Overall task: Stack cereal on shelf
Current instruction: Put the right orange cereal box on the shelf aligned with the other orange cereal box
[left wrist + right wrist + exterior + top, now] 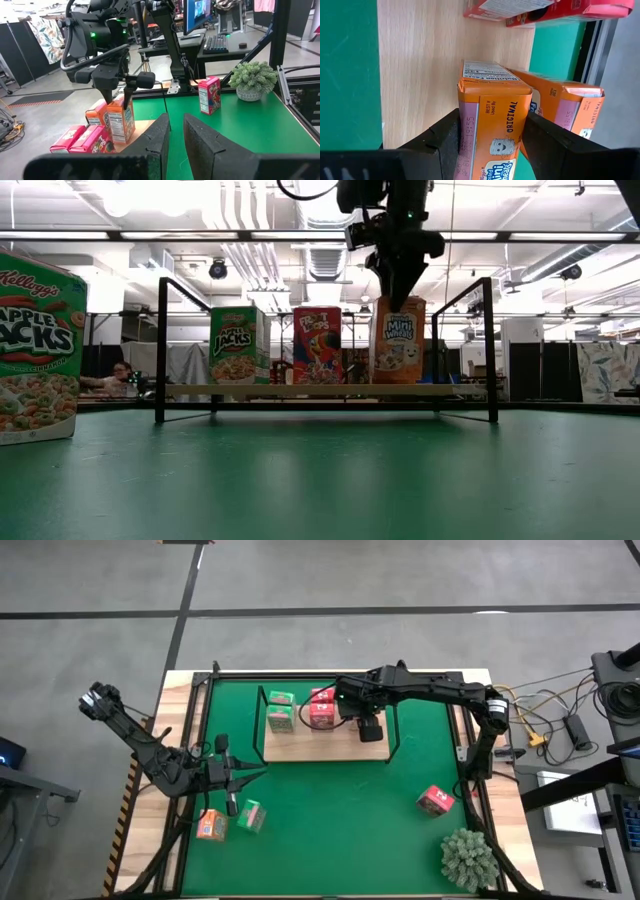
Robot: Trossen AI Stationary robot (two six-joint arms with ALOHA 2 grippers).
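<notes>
Orange cereal box (492, 130) clamped between right fingers (440, 140); above shelf (420, 65).

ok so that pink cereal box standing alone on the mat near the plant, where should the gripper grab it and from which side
Grip the pink box across its two narrow side faces near the top, coming straight down from above. It stands upright and apart from the plant, so its top is open. The right gripper is nearest but is shut on an orange box at the shelf; the left gripper is farther off.

The shelf (325, 740) is seen from overhead, level from the counter, and closely from the right wrist.
</notes>
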